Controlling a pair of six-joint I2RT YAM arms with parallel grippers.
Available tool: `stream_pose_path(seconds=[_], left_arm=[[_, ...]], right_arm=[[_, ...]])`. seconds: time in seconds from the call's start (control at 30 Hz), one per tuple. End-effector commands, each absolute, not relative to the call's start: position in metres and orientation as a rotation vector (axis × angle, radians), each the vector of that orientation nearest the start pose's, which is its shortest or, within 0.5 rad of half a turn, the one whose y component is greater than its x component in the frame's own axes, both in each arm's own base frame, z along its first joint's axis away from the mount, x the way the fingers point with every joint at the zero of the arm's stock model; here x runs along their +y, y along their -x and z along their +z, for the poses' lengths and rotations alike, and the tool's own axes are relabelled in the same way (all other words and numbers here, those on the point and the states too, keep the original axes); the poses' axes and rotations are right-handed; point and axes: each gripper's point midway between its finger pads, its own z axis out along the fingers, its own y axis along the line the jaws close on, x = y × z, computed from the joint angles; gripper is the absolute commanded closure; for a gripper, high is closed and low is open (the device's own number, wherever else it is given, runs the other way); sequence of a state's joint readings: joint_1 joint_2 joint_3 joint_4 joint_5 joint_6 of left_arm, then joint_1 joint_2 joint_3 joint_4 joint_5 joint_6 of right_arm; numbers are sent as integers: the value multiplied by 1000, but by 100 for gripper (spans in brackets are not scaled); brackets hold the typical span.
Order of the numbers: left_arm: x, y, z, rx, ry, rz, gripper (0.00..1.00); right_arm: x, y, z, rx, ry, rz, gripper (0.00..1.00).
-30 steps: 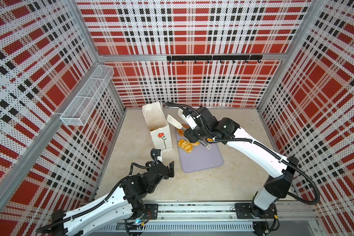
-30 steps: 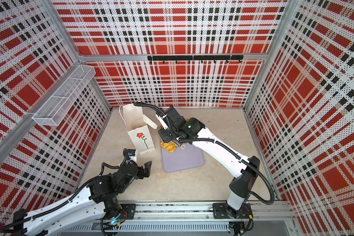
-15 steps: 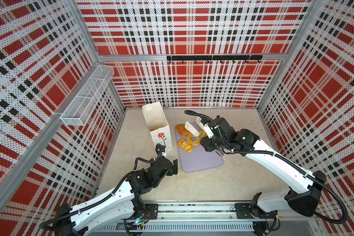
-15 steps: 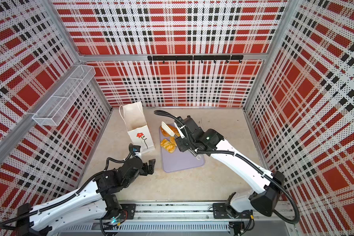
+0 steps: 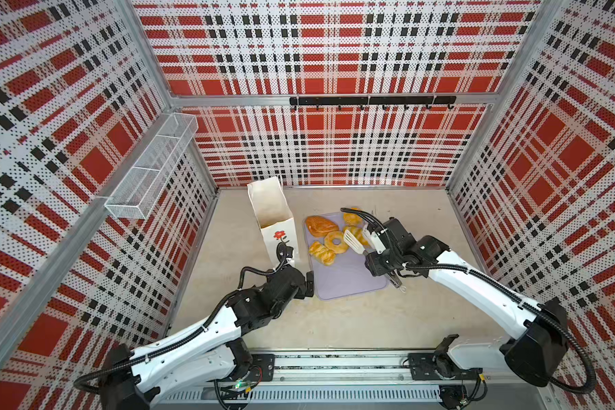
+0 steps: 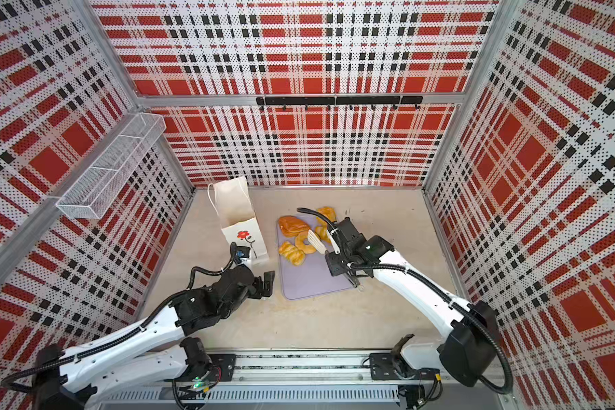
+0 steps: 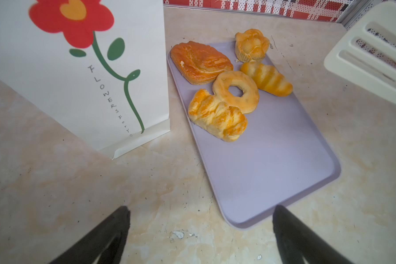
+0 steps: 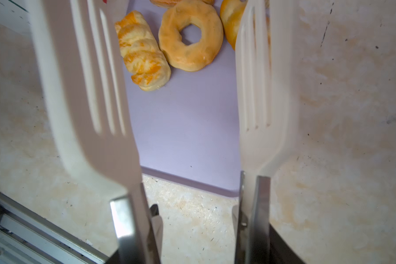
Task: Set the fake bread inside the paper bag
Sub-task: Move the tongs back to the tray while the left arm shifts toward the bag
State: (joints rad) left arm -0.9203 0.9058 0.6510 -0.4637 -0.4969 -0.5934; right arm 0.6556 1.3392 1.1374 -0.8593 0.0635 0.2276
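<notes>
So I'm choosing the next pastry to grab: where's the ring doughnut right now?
In both top views the ring doughnut lies on the lilac tray, right of the paper bag, next to the dark loaf and the twisted pastry.

The paper bag was matt white paper, creased at its folded base, with a flat printed flower. The fake bread had a dull, faintly pitted skin that looked like foam, and the darker loaf showed a slight sheen. The lilac tray looked like smooth plastic with a satin finish. The tabletop was a smooth, marbled beige surface, scuffed and speckled. The tongs had matt cream plastic slotted blades on brushed metal shanks. In both top views the wall basket was white wire mesh. The walls were perforated printed panels set in bare aluminium framing. The arm shells were glossy white plastic.
</notes>
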Motion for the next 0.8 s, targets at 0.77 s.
stream_pose_path(seconds=[0.77], left_arm=[[-158, -242, 170, 2211, -11, -280, 1]], right_arm=[[237, -273, 92, 2663, 914, 68, 40]])
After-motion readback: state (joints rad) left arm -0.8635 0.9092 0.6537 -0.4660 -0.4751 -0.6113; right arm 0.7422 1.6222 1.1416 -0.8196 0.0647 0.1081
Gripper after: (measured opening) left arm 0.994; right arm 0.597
